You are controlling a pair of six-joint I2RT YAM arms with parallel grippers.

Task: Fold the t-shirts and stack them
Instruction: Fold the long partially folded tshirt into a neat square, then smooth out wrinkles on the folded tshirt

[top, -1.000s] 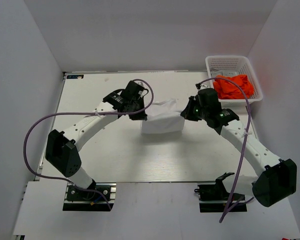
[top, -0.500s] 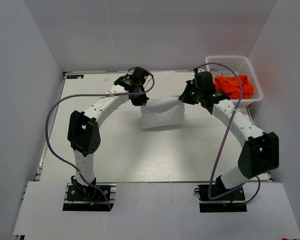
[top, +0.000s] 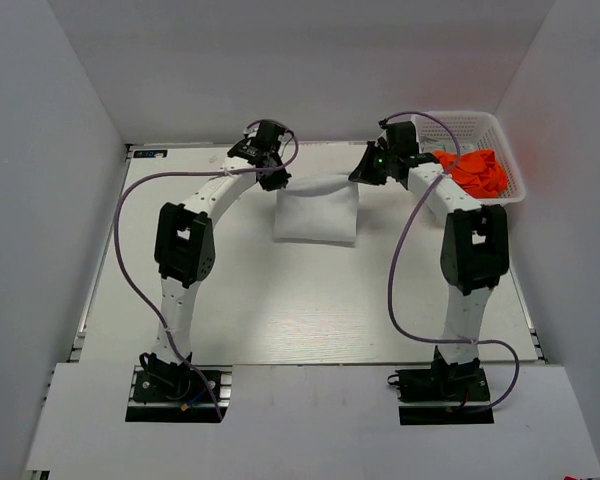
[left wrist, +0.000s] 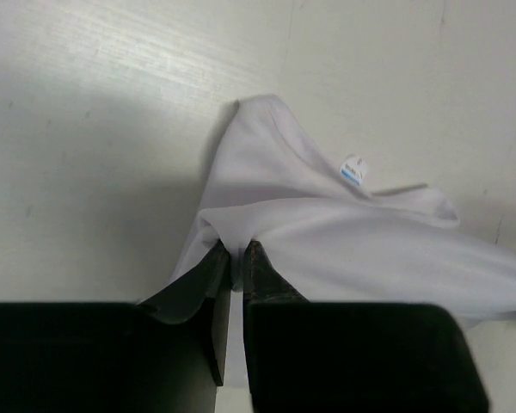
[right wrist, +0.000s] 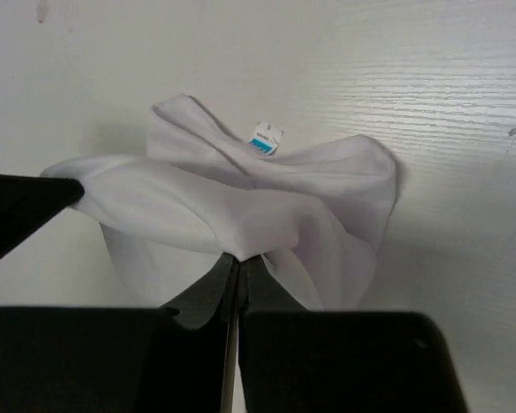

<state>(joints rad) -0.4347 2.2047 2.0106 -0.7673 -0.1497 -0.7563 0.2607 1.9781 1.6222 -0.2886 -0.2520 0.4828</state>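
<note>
The white t-shirt [top: 317, 212] is stretched between both grippers over the far middle of the table, its lower part resting on the table. My left gripper [top: 280, 182] is shut on its left top edge; the pinched fabric [left wrist: 267, 215] shows in the left wrist view at the fingertips [left wrist: 237, 251]. My right gripper [top: 361, 176] is shut on its right top edge; the shirt [right wrist: 241, 206] with its blue neck label [right wrist: 263, 138] shows in the right wrist view above that gripper [right wrist: 242, 258]. Orange t-shirts [top: 472, 170] lie bunched in the basket.
A white plastic lattice basket [top: 448, 125] stands at the far right corner of the table, close beside the right arm. White walls close in the table [top: 280, 310] on the left, back and right.
Both grippers have carried the white t-shirt away from the arm bases toward the far edge of the table. The arms are now stretched out straight and the shirt spans about the same width between them.
</note>
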